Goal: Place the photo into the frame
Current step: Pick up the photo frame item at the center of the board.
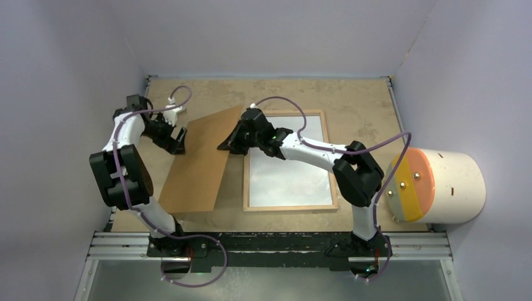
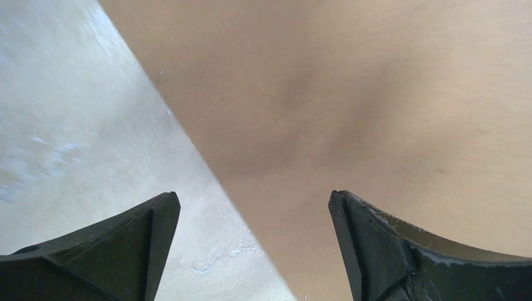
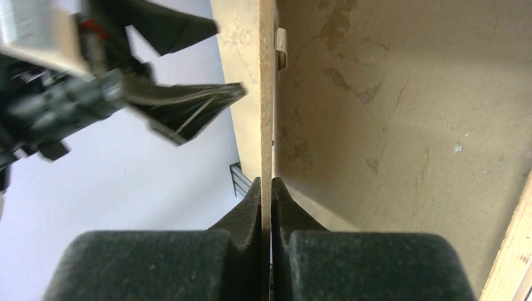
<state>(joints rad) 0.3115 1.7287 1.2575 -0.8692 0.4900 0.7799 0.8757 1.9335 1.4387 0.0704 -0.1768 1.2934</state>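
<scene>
Landmark: brown backing board, standing tilted on the table. Its near-left part is low and its right edge is raised.

- Right gripper: at the board's right edge, toward the far end. The wrist view shows its fingers pressed together on the board's thin edge, one pad on each face with no gap. It is clamped on the board and holds it up.
- Left gripper: at the board's left edge, far end. The jaws are spread wide. From its own wrist camera the left gripper straddles the edge line, with one finger over bare table and the other over the board face. Nothing is gripped. Cannot tell whether a fingertip touches the board.
- The frame: flat on the table, just right of the board, wood-coloured rails up. The inside is pale and reflective. The board's raised edge hangs over or just beside the frame's left rail, which is partly covered by the right arm.
- White cylinder with an orange, yellow and grey end: well to the right of the board, beyond the frame.
</scene>
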